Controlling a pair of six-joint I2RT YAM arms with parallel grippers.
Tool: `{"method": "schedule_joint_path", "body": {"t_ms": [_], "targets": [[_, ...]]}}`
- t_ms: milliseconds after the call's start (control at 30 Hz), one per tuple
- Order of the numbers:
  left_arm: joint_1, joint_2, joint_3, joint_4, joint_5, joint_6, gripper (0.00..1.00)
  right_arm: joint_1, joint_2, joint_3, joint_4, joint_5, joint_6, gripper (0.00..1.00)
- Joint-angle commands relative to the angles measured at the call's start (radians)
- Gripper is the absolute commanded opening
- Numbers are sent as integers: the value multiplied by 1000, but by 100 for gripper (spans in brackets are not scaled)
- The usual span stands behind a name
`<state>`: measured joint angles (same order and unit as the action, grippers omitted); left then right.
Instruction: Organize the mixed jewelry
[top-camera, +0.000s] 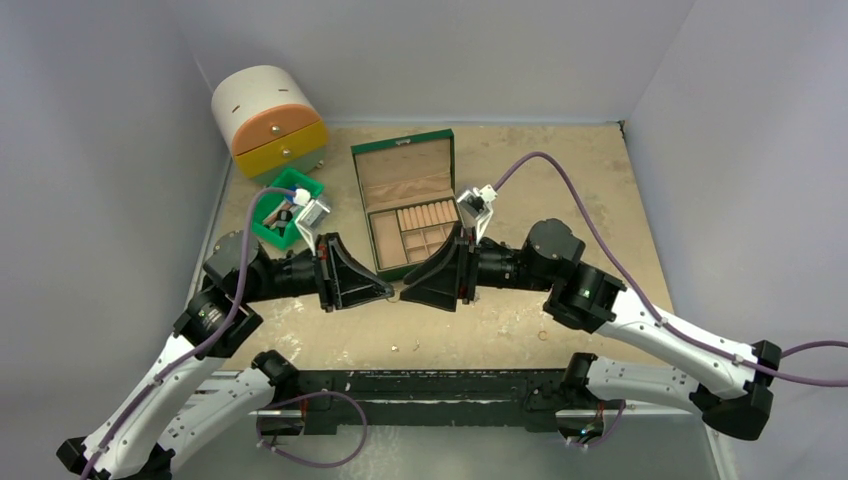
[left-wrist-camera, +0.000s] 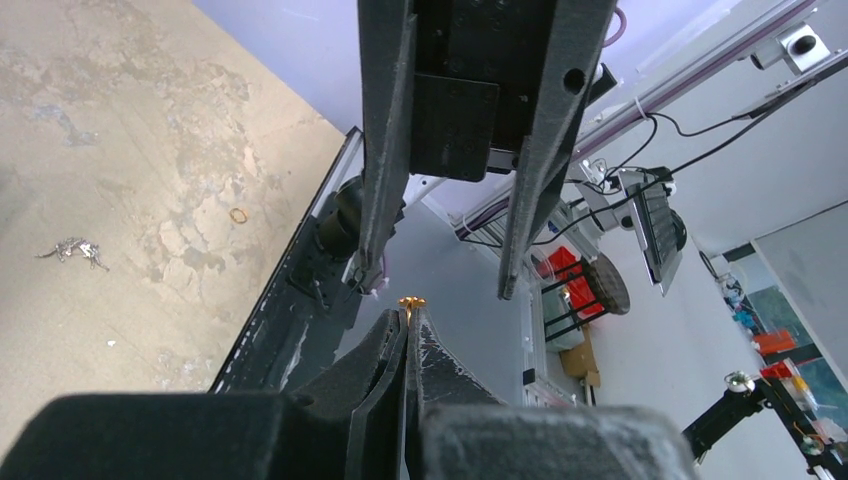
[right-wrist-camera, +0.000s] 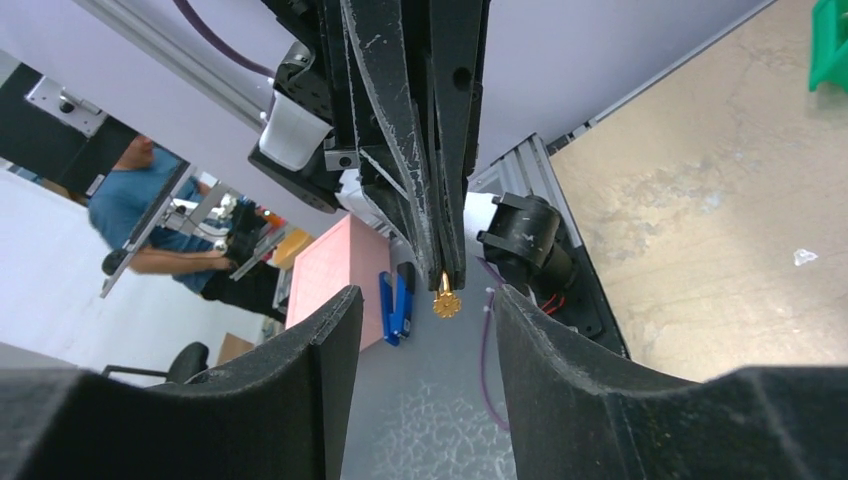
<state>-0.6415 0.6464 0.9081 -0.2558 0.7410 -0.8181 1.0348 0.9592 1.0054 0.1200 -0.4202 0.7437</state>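
My left gripper (top-camera: 385, 291) is shut on a small gold stud (left-wrist-camera: 412, 300), held in the air above the table's near middle. The stud's round head sticks out past the left fingertips (left-wrist-camera: 425, 345). My right gripper (top-camera: 408, 292) faces it tip to tip and is open and empty. In the right wrist view the stud (right-wrist-camera: 446, 303) hangs between the right gripper's (right-wrist-camera: 425, 295) spread fingers, touching neither. On the table lie a gold ring (left-wrist-camera: 238, 215), a silver charm (left-wrist-camera: 72, 250) and a tiny silver piece (right-wrist-camera: 803, 257). Small pieces (top-camera: 405, 347) and a ring (top-camera: 541, 335) show near the front edge.
An open green jewelry box (top-camera: 403, 145) with tan compartments stands behind the grippers. A green plastic bin (top-camera: 300, 184) sits to its left, and a round white, orange and yellow drawer unit (top-camera: 265, 120) at the back left. Grey walls enclose the table.
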Motion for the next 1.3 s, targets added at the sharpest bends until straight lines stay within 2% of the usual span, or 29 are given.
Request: {"method": "schedule_joint_path", "body": {"t_ms": [0, 333, 833, 933, 1033, 1133, 1167, 1267], "targets": [[5, -7, 46, 40, 28, 14, 0, -2, 18, -7, 99, -50, 41, 53], [5, -17, 43, 68, 33, -3, 0, -2, 47, -8, 124, -87, 65, 44], [5, -9, 42, 59, 28, 12, 0, -3, 44, -21, 138, -95, 74, 24], [5, -8, 44, 59, 27, 14, 0, -2, 41, -23, 139, -94, 74, 17], [6, -7, 47, 58, 25, 14, 0, -3, 40, -27, 141, -92, 74, 1], [5, -4, 50, 47, 19, 21, 0, -4, 40, -25, 134, -79, 74, 0], [6, -2, 52, 36, 13, 26, 3, -4, 36, -25, 129, -67, 73, 0], [5, -7, 65, -6, -14, 51, 31, -5, 24, -23, 112, -41, 68, 0]]}}
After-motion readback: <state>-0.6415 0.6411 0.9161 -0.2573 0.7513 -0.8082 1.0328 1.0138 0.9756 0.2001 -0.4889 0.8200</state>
